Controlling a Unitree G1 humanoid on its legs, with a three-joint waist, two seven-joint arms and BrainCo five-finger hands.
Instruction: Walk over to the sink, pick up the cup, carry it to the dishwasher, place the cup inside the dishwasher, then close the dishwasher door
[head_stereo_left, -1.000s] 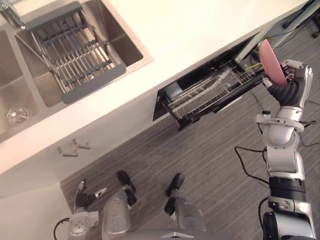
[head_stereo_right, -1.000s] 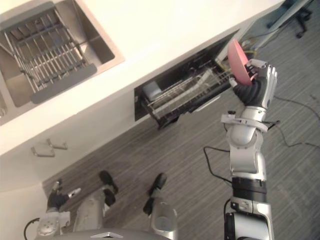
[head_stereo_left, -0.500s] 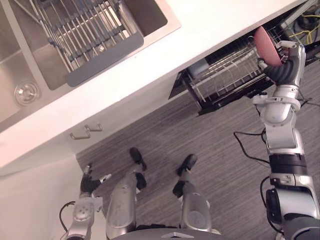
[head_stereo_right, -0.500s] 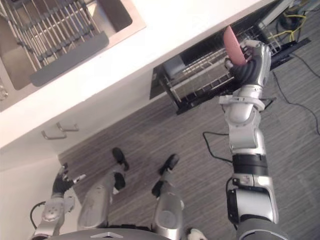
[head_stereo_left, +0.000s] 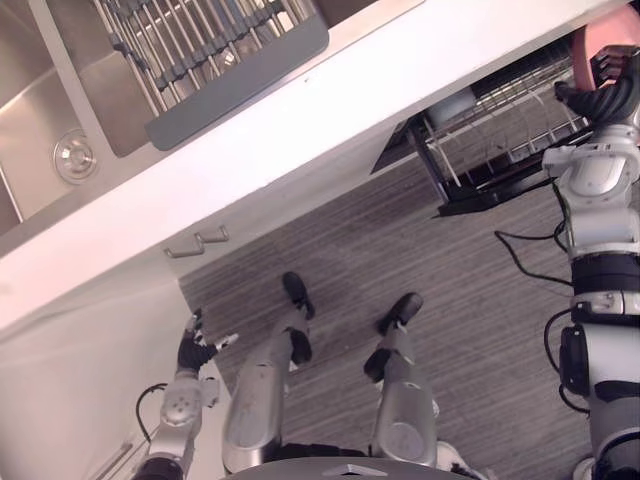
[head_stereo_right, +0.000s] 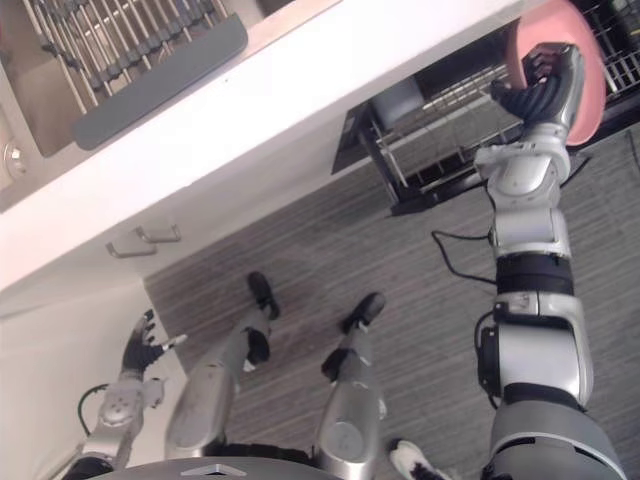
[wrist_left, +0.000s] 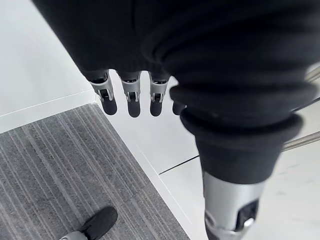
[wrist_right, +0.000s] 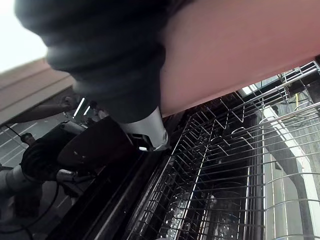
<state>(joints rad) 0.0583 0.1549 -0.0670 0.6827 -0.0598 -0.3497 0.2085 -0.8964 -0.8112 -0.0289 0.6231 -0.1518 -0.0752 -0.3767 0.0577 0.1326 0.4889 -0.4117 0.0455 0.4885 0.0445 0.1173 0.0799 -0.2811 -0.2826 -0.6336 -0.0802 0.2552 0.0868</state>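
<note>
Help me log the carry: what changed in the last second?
The view shifted as the robot walked. The right hand carried the pink plate from beside the end of the dishwasher rack to above it, fingers curled on it throughout. The left hand stayed hanging open.

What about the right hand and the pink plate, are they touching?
Touching. In the right eye view the right hand curls its fingers round the pink plate.
</note>
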